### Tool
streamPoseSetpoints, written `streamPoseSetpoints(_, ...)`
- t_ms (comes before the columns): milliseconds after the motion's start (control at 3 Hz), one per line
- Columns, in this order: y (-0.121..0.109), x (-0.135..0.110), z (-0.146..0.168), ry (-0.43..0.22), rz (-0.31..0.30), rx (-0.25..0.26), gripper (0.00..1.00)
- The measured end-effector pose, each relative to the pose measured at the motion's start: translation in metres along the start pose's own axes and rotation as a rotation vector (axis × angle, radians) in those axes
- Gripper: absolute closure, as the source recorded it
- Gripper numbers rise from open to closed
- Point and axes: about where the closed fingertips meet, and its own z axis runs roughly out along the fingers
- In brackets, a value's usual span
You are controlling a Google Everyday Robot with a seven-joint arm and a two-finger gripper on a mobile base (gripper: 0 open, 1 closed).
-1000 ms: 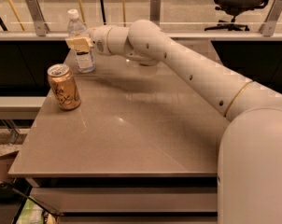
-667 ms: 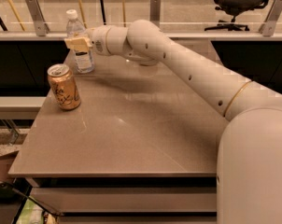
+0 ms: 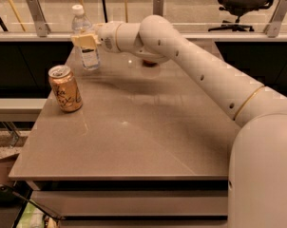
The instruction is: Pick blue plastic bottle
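Observation:
The blue plastic bottle (image 3: 88, 56) is clear with a white cap and stands upright at the far left of the table. My gripper (image 3: 85, 40) reaches in from the right, and its yellowish fingers (image 3: 84, 40) are closed around the bottle's middle. The bottle's base looks slightly above the tabletop. The label is partly hidden behind the fingers.
A gold can (image 3: 65, 88) stands near the table's left edge (image 3: 39, 127), in front of the bottle. A small reddish-brown object (image 3: 150, 63) shows partly under my arm at the back. A glass railing with metal posts (image 3: 34, 13) runs behind the table.
The gripper and the bottle have risen a little together. The can has not moved.

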Motion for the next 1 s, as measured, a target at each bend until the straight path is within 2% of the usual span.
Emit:
streamPoseSetpoints(333, -0.005, -0.016, -0.021, -0.006, -0.032, -0.017, 1.0)
streamPoseSetpoints(1000, -0.008, -0.054, -0.045, 0.035, -0.091, -0.02, 1.0)
